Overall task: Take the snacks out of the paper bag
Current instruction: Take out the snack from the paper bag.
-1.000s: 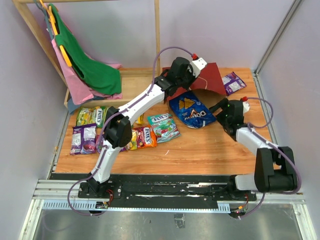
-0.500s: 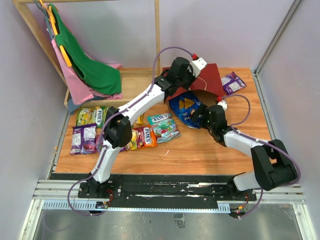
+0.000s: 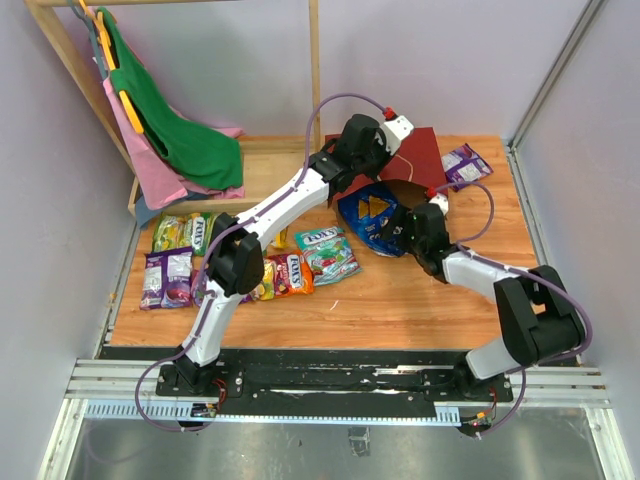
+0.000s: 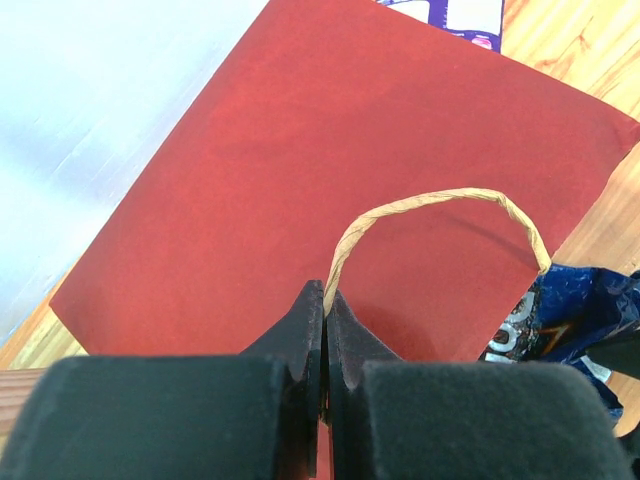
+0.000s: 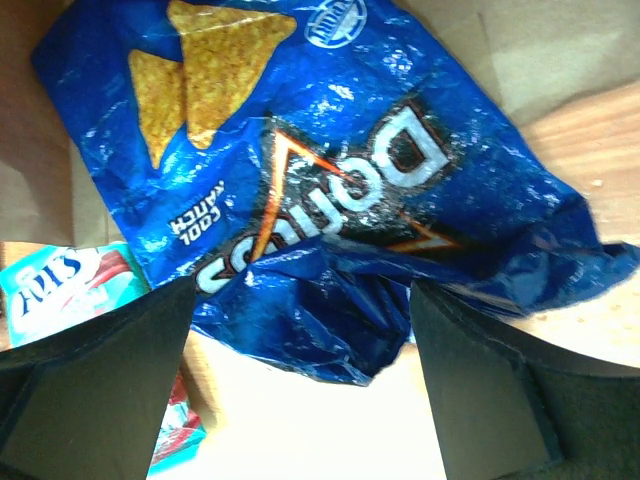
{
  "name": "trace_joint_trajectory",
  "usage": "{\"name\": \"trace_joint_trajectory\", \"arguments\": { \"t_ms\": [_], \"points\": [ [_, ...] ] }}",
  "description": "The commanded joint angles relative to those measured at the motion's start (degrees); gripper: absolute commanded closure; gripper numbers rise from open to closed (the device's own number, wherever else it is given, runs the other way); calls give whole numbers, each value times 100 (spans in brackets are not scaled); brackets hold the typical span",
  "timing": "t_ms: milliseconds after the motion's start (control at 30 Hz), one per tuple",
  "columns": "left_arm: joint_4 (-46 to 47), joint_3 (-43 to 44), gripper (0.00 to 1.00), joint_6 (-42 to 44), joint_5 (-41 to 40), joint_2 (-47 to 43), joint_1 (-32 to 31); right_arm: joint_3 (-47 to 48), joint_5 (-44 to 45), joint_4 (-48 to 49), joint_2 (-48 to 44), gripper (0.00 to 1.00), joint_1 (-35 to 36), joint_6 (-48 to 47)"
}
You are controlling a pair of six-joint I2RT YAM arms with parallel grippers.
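Now Doritos are straddled by the spread right gripper (handle pinched by left gripper); closing is needed.

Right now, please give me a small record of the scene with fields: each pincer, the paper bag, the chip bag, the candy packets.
left pincer: shut on the loop handle
paper bag: red side up
right pincer: open, one finger each side of the Doritos bag
Doritos bag: crumpled, upper end on brown paper
candy packets: on the table, mostly left of the Doritos bag
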Motion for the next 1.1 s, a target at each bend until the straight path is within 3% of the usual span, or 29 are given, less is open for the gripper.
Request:
{"name": "trace_joint_trajectory", "arguments": {
  "t_ms": [0, 200, 367, 533, 667, 800, 967, 1067],
  "points": [
    [13, 36, 98, 72, -86, -186, 69, 236, 412, -751, -284, 11, 66, -222],
    [9, 41, 98, 84, -121, -181, 69, 21, 870, -1244, -777, 13, 36, -267],
    [-21, 75, 97, 84, -92, -155, 69, -309, 842, -997, -928, 26, -302, -63],
    [-44, 87, 97, 81, -84, -142, 69, -289, 384, -808, -622, 25, -706, 156],
    [-58, 90, 97, 100, -112, -145, 69, -191, 101, -773, -290, 18, -907, 332],
    [-58, 100, 97, 108, -113, -133, 69, -204, -64, -555, -4, 19, -1042, 465],
    [-83, 109, 97, 141, -171, -136, 70, -256, -212, -269, 332, 30, -1194, 597],
    [-84, 106, 97, 167, -216, -126, 69, -387, -208, -65, 333, 44, -1248, 611]
  ]
}}
